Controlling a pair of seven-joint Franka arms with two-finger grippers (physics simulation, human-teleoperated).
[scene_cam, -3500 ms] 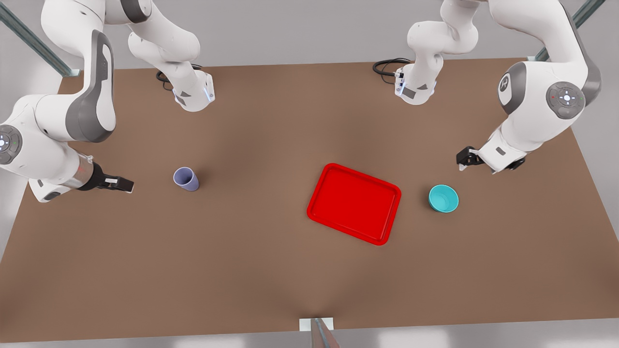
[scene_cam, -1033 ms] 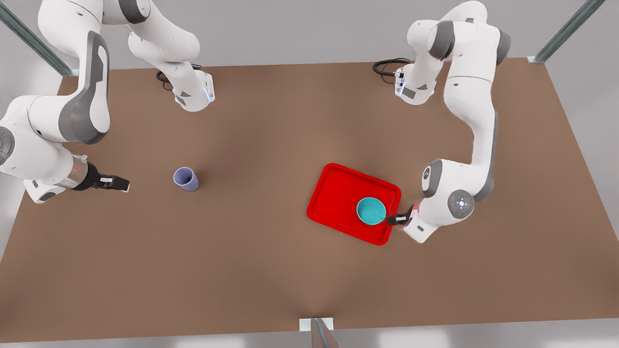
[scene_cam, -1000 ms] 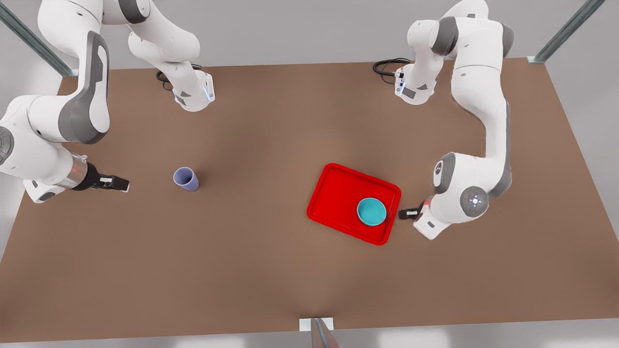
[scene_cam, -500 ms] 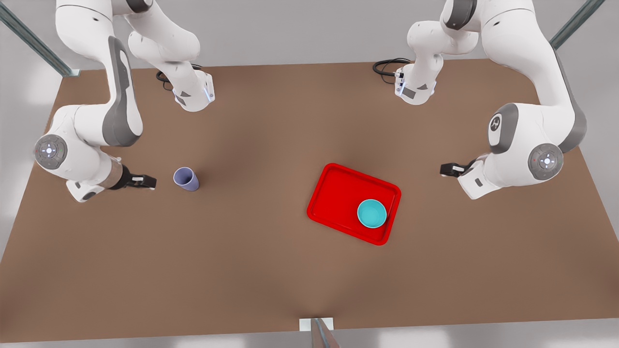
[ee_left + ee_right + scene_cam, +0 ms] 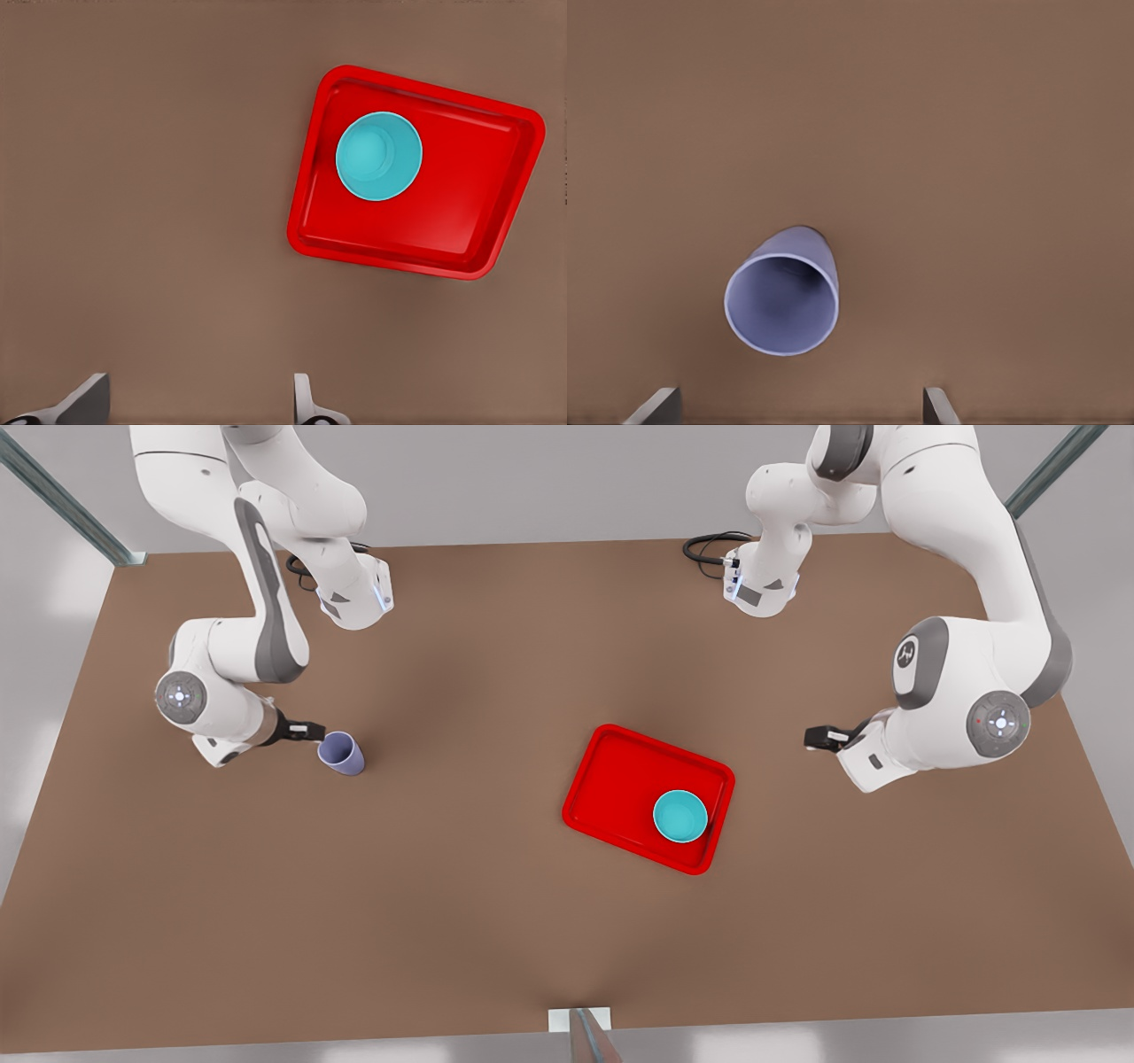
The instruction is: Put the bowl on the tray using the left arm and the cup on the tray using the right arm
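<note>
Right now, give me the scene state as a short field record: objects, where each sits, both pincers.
bowl: upright inside the tray, in the corner toward the front view's right
tray: flat on the table, otherwise bare
cup: upright on the table, off the tray, at the front view's left
left pincer: open, empty, raised beyond the tray's right side
right pincer: open, right beside the cup's rim, not gripping it
done: bowl placed
pending: cup

Brown table (image 5: 496, 921), black cable (image 5: 709, 545) at far edge
</note>
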